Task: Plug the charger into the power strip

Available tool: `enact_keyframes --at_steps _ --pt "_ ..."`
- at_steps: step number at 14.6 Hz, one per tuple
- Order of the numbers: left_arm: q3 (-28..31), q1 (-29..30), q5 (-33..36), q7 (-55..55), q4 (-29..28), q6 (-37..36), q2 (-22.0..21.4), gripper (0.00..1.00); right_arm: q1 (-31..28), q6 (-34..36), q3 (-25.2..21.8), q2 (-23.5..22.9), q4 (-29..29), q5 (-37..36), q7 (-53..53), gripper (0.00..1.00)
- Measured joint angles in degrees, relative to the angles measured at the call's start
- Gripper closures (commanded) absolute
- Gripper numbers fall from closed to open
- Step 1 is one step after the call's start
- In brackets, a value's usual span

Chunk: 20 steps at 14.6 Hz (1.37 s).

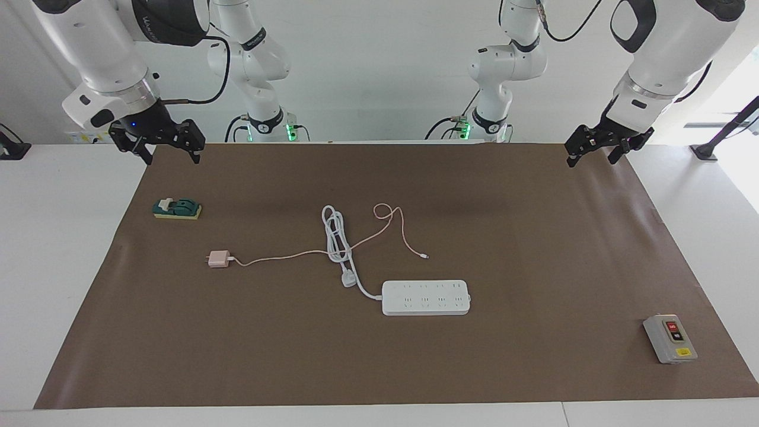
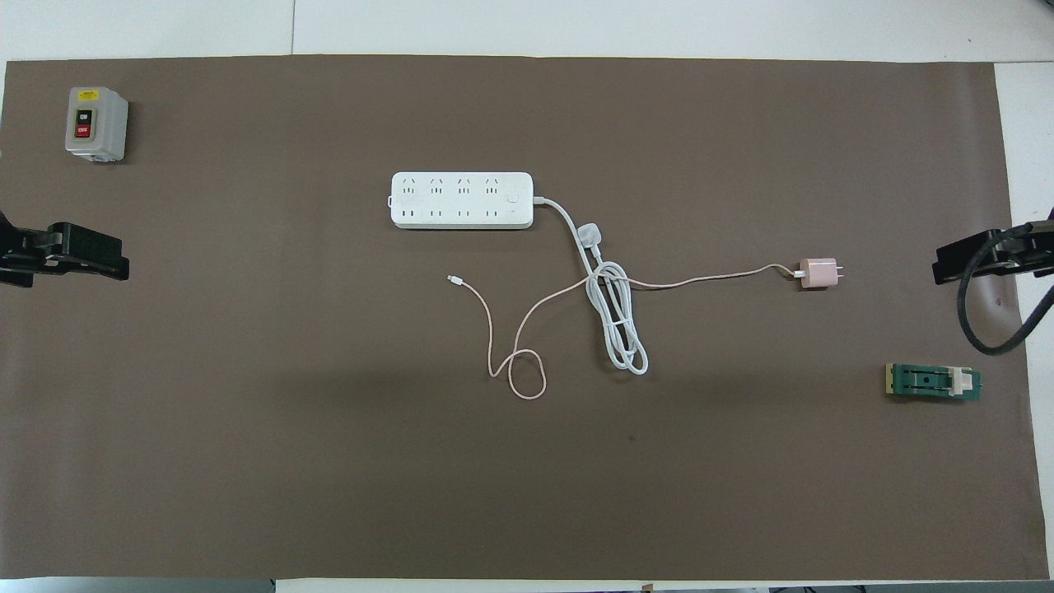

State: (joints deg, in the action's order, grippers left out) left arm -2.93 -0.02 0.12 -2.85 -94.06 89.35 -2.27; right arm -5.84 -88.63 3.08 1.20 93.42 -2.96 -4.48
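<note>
- Charger (image 1: 218, 259) is lying flat on the brown mat (image 1: 533, 237) toward the right arm's end, its pink cable (image 1: 278, 256) trailing across the coiled white cord (image 1: 335, 234).
- Power strip (image 1: 426, 297) is sitting mid-table, farther from the robots than the charger, well apart from it.
- Right gripper (image 1: 171, 152) is hanging over the mat's edge, fingers spread, grasping nothing.
- Left gripper (image 1: 590, 156) is hovering over its own corner, fingers parted and empty.
</note>
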Motion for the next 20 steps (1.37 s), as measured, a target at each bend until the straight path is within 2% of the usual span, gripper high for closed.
enact_keyframes --at_steps 5,10,15,20 --pt "0.1 0.0 0.0 0.0 0.5 -3.5 0.6 0.00 -3.7 -2.0 -0.1 -0.8 4.2 2.4 13.0 0.00" --pt "0.1 0.0 -0.4 -1.9 3.5 -3.8 2.5 0.00 -6.5 -5.1 -0.1 -7.7 4.9 10.1 31.8 0.00" --pt "-0.1 -0.4 -8.3 -2.0 7.6 -5.6 5.2 0.00 -10.3 -9.5 -0.4 -16.1 5.0 22.9 50.8 0.00" --pt "-0.3 -1.0 -19.0 1.5 10.2 -5.5 10.8 0.00 -13.8 -13.1 -0.5 -24.4 5.1 34.6 53.2 0.00"
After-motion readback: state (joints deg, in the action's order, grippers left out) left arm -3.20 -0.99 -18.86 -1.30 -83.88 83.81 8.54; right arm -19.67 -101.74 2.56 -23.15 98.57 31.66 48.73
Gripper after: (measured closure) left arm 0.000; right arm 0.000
